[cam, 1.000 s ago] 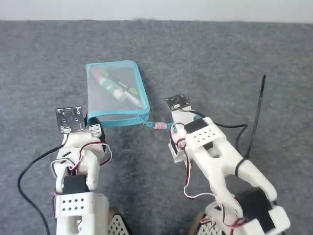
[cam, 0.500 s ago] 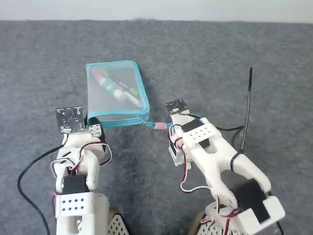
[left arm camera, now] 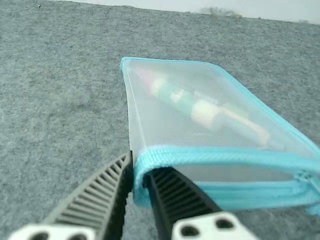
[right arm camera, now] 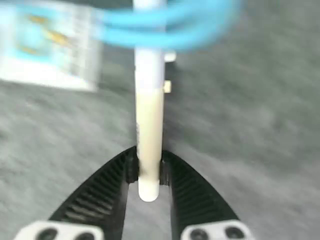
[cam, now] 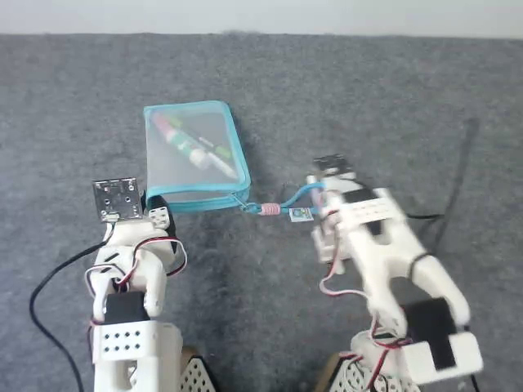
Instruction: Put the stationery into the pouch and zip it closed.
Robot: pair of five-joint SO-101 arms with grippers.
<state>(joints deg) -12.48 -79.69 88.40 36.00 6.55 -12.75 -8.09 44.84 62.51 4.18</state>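
The pouch lay flat on the grey table, out in front of the left arm, with the pens inside it showing through the mesh. My left gripper had its jaws pinched together on the blue trim at the pouch's near corner, on the side away from the other arm. Along the pouch's near edge ran the zipper. Its slider sat at the corner closest to the right arm, and I could not tell whether the last bit was sealed.

From that corner a blue cord trailed across the table toward the right arm, carrying a pink bead and a small paper tag. My right gripper was clamped on a pale stick with the cord crossing its far end, just beside the tag. This gripper sat apart from the pouch, not joined to it.
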